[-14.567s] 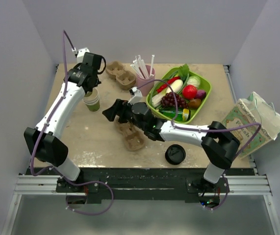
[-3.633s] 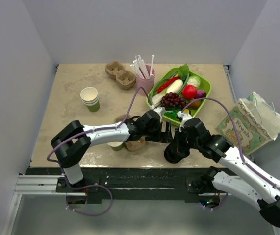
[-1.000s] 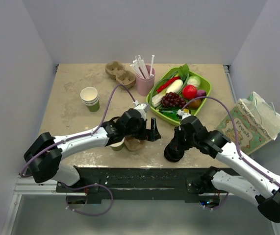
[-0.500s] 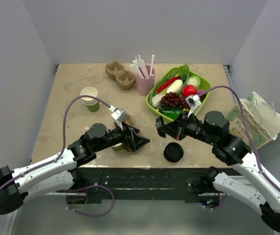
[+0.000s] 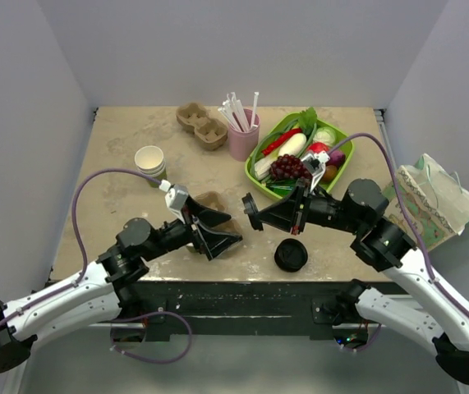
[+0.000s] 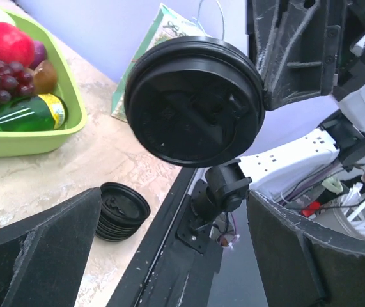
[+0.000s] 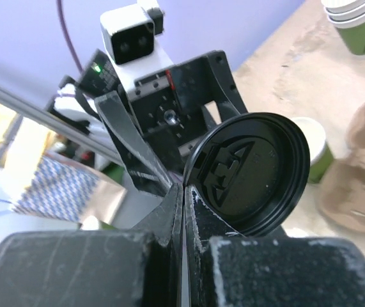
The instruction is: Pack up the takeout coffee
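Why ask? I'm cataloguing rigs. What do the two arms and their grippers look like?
Both the left arm and right arm have white link shells with black joint housings. A purple cable runs along each. Each wrist carries a small white camera block. The left gripper and right gripper are black, with two flat, wedge-shaped, scuffed fingers.

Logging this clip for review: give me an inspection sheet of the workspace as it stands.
Surface: beige tabletop, scuffed.
Job's things: black lid held off the table in right claw; lidless green-sided cup beside pulp carrier.
Clutter: lid stack, paper cup stack, second carrier, straw cup, produce tray.
Claws: left claw open, empty; right claw shut on black lid.
Cables: purple cables loop above both arms; no snag seen.
Surroundings: grey walls; paper bag right of table.
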Robot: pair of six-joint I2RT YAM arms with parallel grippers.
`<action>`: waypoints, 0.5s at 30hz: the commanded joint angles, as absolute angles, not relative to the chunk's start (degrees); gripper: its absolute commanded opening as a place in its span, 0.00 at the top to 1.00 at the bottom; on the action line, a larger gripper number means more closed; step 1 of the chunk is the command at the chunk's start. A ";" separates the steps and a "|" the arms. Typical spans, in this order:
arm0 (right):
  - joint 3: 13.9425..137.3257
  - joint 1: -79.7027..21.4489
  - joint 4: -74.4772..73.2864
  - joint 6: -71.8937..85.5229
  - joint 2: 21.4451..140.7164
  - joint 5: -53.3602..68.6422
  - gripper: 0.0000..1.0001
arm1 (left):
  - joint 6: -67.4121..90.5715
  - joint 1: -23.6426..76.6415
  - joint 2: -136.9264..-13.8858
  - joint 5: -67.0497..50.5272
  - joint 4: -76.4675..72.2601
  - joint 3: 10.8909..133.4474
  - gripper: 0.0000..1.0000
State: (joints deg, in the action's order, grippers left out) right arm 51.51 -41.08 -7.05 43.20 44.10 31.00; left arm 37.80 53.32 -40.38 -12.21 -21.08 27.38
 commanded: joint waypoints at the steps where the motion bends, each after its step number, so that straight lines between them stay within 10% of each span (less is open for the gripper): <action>1: 58.18 -40.96 -17.40 28.59 45.44 34.34 1.00 | 40.94 53.44 -37.36 -6.78 -15.13 31.28 0.00; 4: 57.39 -41.39 -16.77 21.76 47.19 41.64 1.00 | 44.98 53.35 -36.56 -2.30 -8.20 34.08 0.00; 15: 62.40 -65.38 -29.71 0.35 60.55 -5.61 1.00 | 57.30 53.44 -47.19 16.61 30.66 51.76 0.01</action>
State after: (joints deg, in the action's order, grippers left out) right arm 60.45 -60.36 -28.42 9.30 57.43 9.65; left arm 51.99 53.28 -43.38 10.33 17.54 47.90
